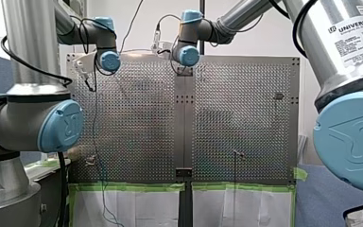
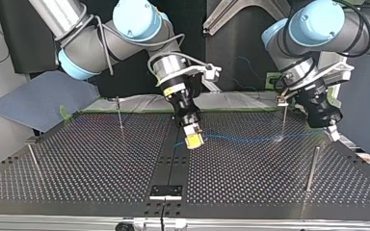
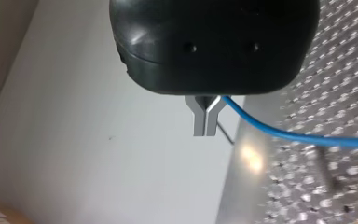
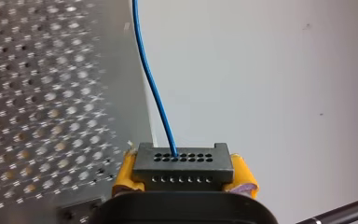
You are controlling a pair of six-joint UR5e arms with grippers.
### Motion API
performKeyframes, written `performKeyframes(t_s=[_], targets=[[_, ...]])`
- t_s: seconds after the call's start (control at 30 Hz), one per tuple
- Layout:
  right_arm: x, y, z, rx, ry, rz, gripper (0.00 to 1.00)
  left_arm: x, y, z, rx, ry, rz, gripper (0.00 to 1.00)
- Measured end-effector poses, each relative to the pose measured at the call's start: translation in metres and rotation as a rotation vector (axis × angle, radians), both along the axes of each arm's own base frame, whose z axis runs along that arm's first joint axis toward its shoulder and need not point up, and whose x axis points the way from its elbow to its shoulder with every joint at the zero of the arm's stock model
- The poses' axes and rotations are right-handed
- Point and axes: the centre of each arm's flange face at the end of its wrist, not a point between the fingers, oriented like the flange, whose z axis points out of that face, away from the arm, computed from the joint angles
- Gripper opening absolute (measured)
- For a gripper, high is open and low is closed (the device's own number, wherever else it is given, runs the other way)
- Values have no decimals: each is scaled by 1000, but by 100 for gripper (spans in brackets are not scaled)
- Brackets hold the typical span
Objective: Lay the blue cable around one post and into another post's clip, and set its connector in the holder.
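Observation:
In the top view my right gripper (image 2: 193,140), with yellow pads, is shut on the black connector (image 2: 191,131) just above the plate's middle seam. From there the blue cable (image 2: 243,140) runs low over the plate to my left gripper (image 2: 333,133) at the view's right. In the right wrist view the connector (image 4: 182,166) sits clamped between the yellow pads (image 4: 125,174), and the cable (image 4: 153,88) leaves it straight ahead. In the left wrist view the metal fingers (image 3: 199,122) are shut on the cable (image 3: 284,135), which trails off to one side.
Thin posts stand on the perforated plate (image 2: 86,163): one (image 2: 119,114) at the back left of the top view, one with a clip (image 2: 284,113) beside my left gripper, one (image 2: 312,168) near the right front. A black holder (image 2: 166,191) sits at the near middle edge.

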Motion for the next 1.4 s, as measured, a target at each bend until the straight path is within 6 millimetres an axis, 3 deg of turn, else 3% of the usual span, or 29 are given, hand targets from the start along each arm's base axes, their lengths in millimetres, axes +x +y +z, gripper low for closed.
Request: performKeyframes(t_s=[0.6,0.93,1.4], targets=[[5,0,13,-22,-22,11,0,28,56,64,-51,-153,-39,0],[16,-8,5,-4,-3,8,0,56,90,49,-30,-117,-37,0],[49,-29,-21,18,14,11,0,98,149,34,-6,-75,-34,0]])
